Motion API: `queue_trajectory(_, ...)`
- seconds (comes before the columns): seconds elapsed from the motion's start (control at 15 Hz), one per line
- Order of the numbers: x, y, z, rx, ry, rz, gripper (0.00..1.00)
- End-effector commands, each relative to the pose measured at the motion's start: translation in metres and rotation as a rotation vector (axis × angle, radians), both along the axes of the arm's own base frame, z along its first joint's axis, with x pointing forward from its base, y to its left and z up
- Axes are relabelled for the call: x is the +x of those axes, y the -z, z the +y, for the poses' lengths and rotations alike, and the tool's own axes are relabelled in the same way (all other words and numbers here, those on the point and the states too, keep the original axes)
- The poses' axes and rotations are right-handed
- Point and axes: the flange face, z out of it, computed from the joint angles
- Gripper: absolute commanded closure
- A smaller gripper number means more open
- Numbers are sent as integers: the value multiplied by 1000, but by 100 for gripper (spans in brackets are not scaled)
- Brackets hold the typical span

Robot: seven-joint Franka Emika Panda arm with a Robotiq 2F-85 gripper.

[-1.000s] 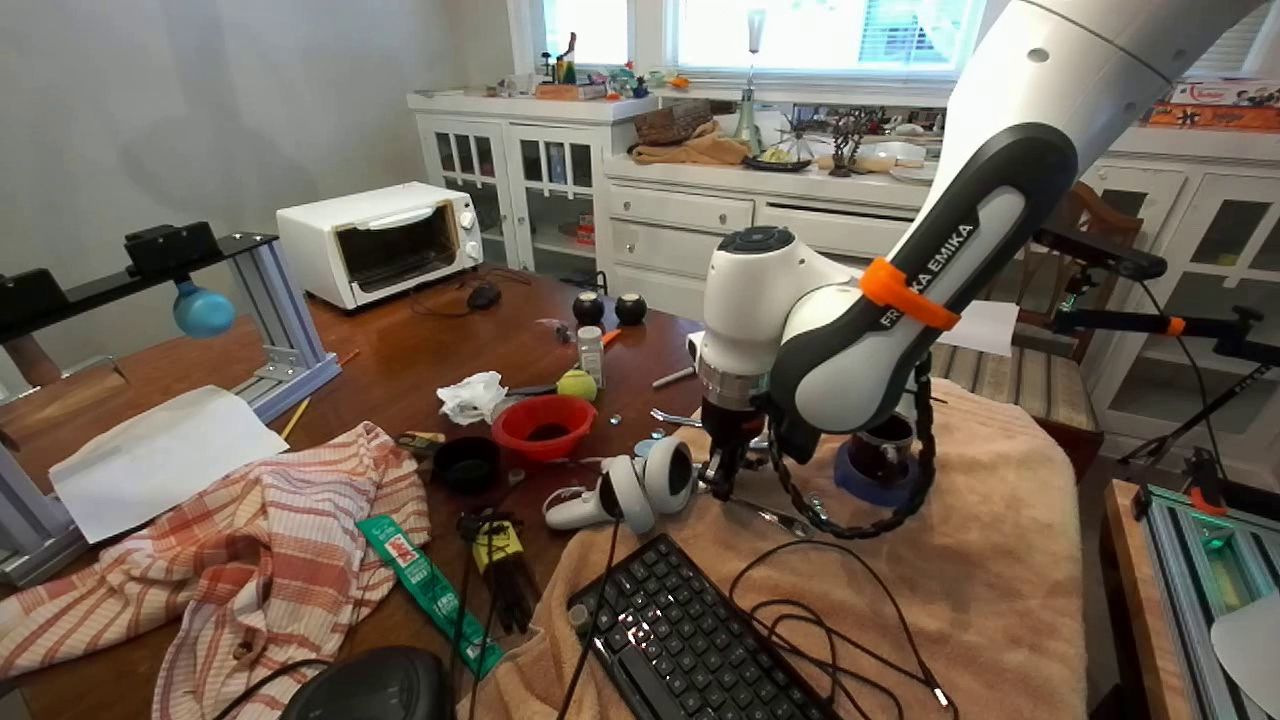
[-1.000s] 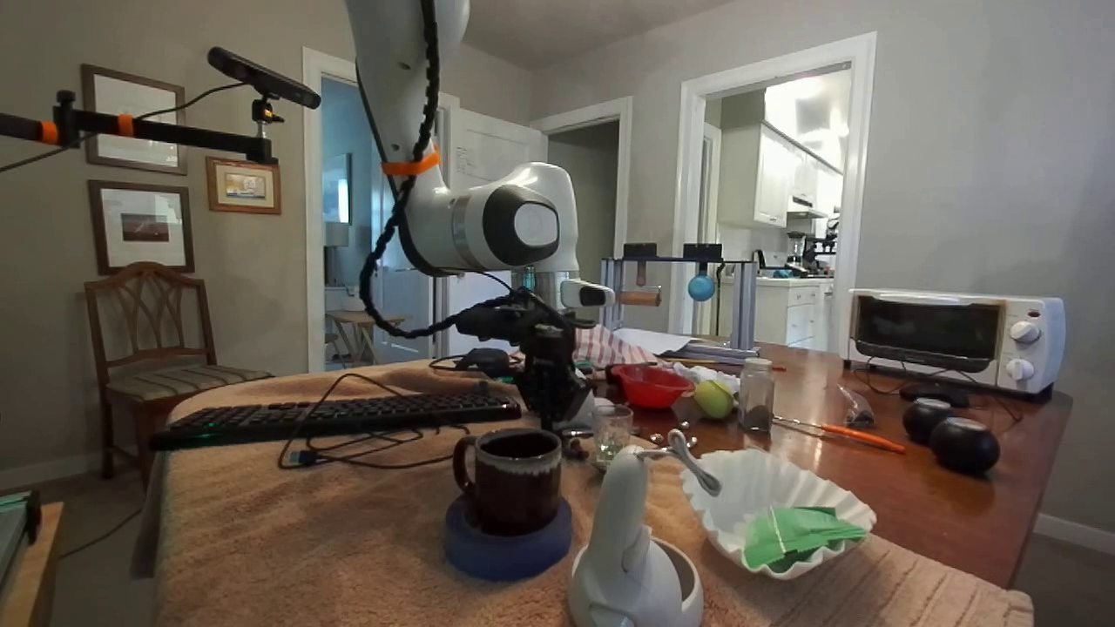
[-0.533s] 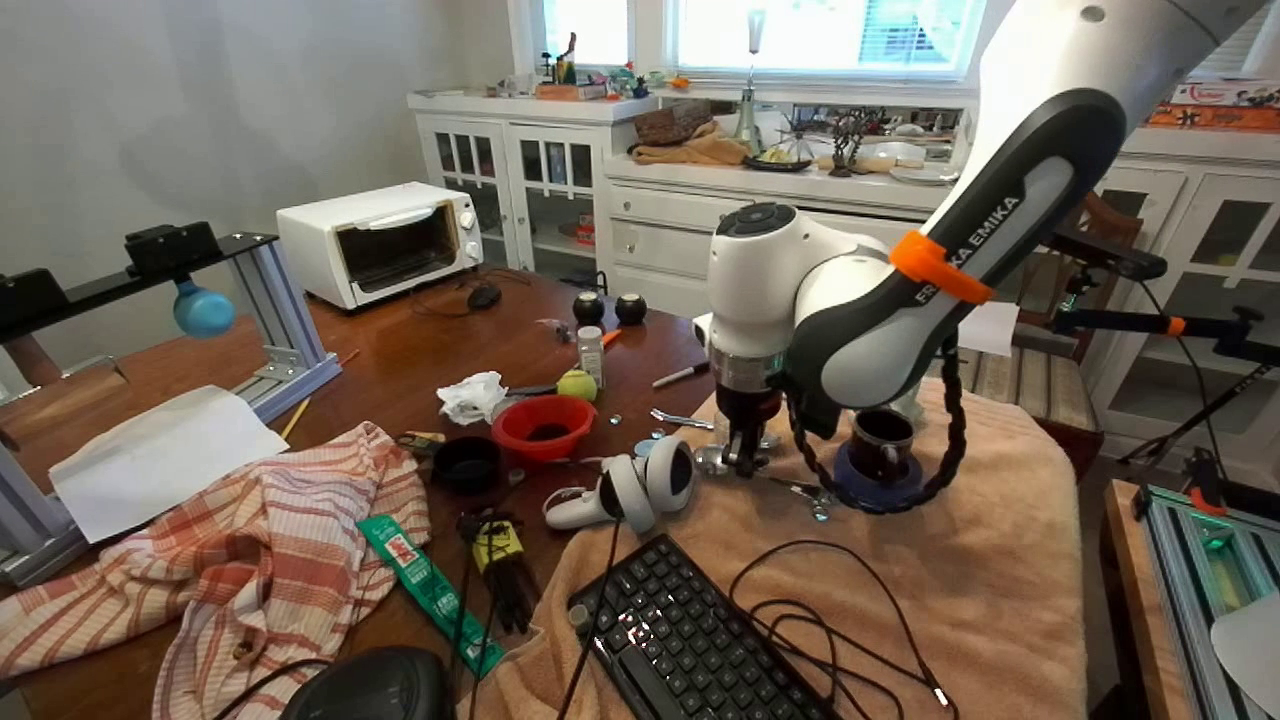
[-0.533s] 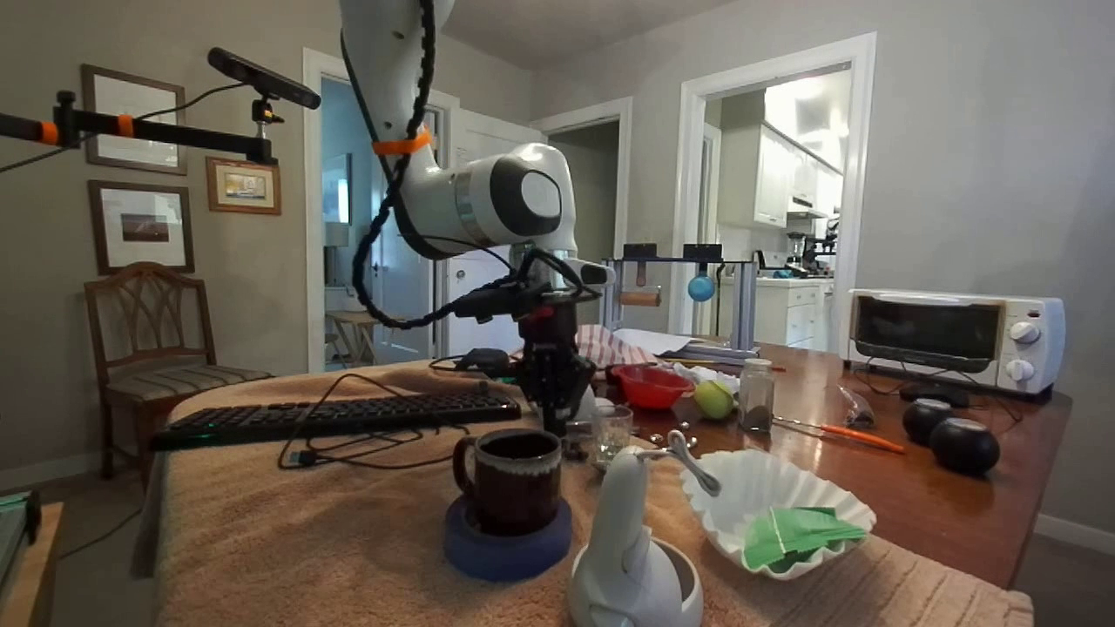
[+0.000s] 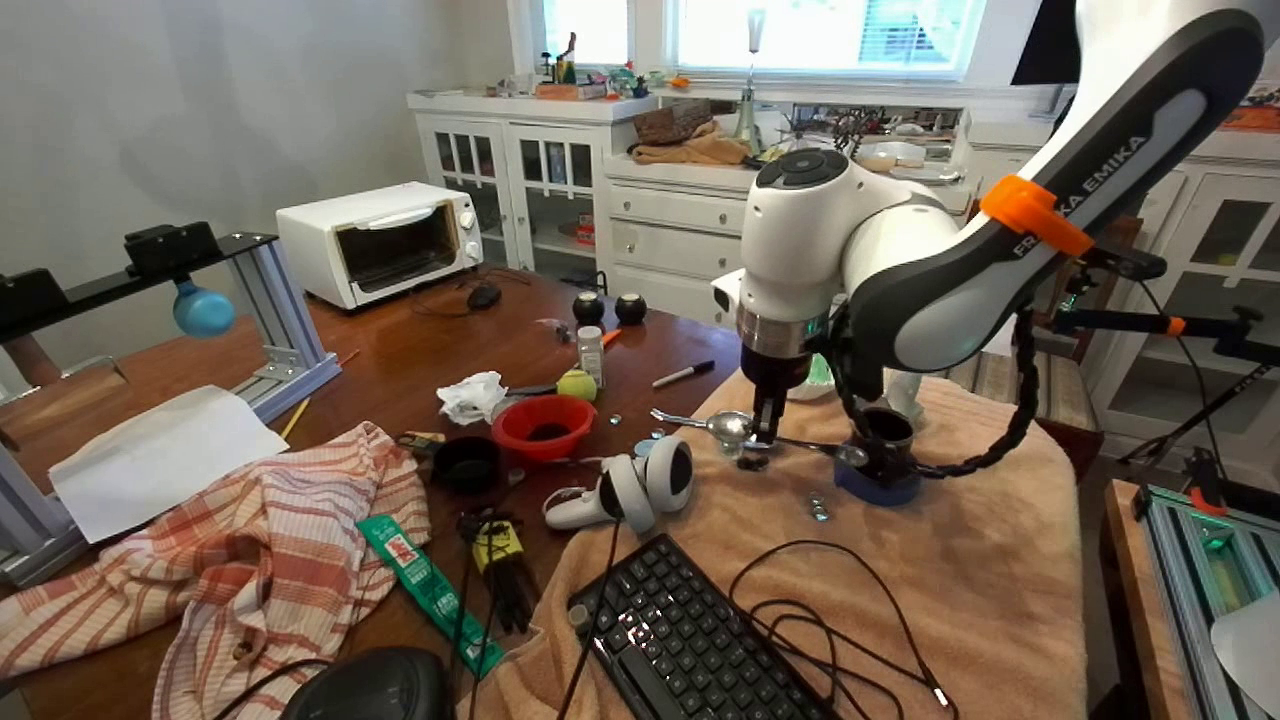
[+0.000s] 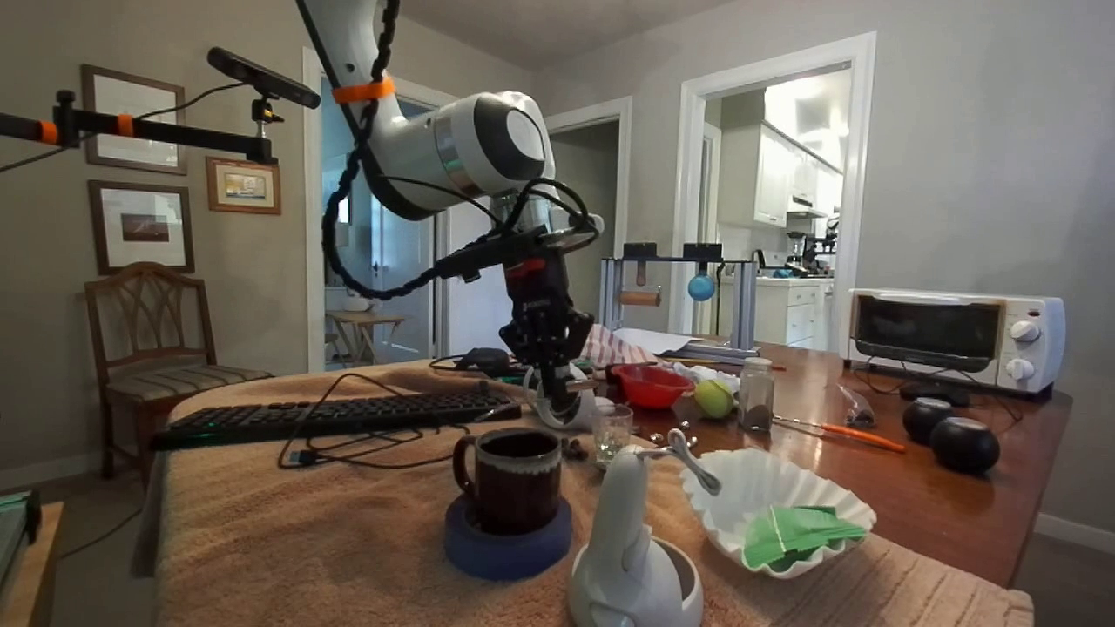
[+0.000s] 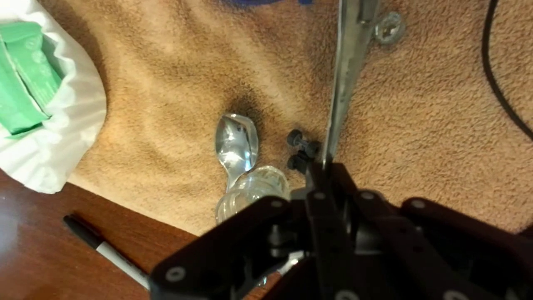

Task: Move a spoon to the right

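Note:
My gripper is shut on the slim spoon and holds it above the tan towel. In that exterior view the spoon's dark handle runs right from the fingertips to a small bowl in front of the brown mug. In the wrist view the fingertips pinch the thin end of the spoon's handle, which runs to the top edge; its bowl is out of view there. The gripper also shows behind the mug in an exterior view. A second, shiny spoon lies on the towel beside a glass.
A brown mug on a blue ring, a clear glass and a white fluted bowl stand near the gripper. A black keyboard, loose cables, a white controller and clear marbles lie around.
My gripper has risen from the towel and moved toward the window side in an exterior view. The spoon has lifted off the towel with it; the marbles stay behind.

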Motion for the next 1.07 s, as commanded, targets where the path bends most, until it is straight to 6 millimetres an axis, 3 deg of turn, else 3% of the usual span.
queue_trajectory(0.0,-1,-17,-4,-26,1,-53,98)
queue_trajectory(0.27,19,-32,-15,-34,30,-85,98)
queue_trajectory(0.6,59,-33,-36,-48,76,-132,98)
queue_trajectory(1.0,90,-2,-62,-34,73,-69,98)
